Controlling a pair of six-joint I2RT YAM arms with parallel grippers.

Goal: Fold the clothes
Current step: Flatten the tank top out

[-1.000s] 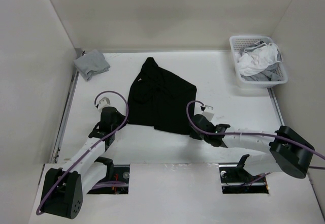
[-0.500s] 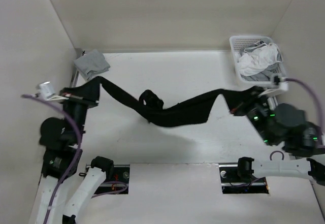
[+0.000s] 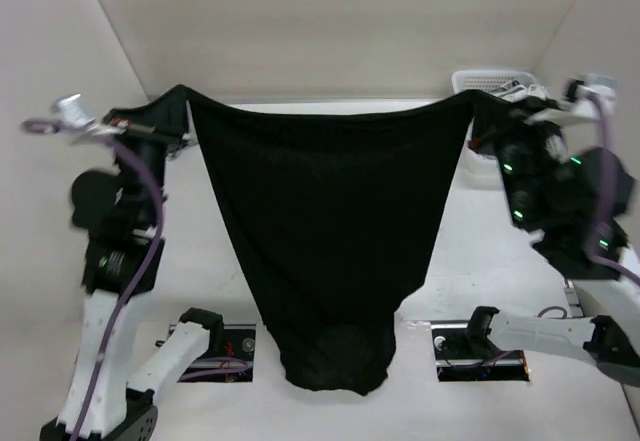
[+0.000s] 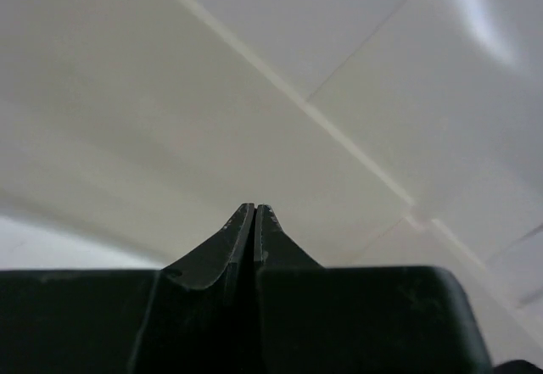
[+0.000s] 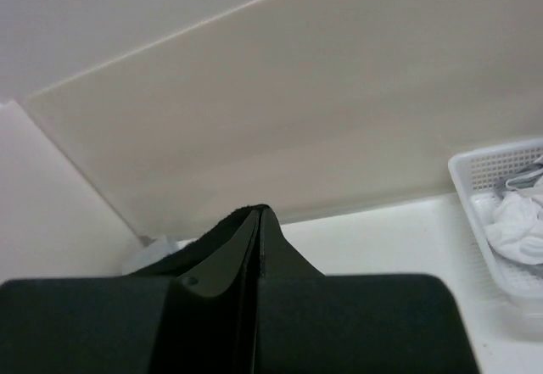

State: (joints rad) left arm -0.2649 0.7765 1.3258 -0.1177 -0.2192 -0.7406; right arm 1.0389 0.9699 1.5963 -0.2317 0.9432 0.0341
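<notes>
White-walled enclosure, white table (image 3: 480, 261) below; seams of wall panels run across both wrist views. Black garment (image 3: 320, 231) held up off the table, spread wide between the two arms, top edge sagging slightly in the middle. It narrows downward to a bunched, rounded lower end that sits in the top view between the two arm bases; whether that end touches the surface cannot be told. Left gripper (image 3: 172, 111) raised high at the left wall, pinched tight on the garment's upper left corner. In its wrist view the left gripper (image 4: 254, 210) shows both fingers pressed flat together, dark against pale wall. Right gripper (image 3: 484, 113) raised at the far right, clamped on the upper right corner; its wrist view shows the right gripper (image 5: 257, 214) with fingers likewise pressed together. White plastic basket (image 5: 475, 169) at the far right corner of the table, white clothes (image 5: 516, 230) heaped inside; in the top view the basket's upper part and some of the clothes show behind the right arm.
</notes>
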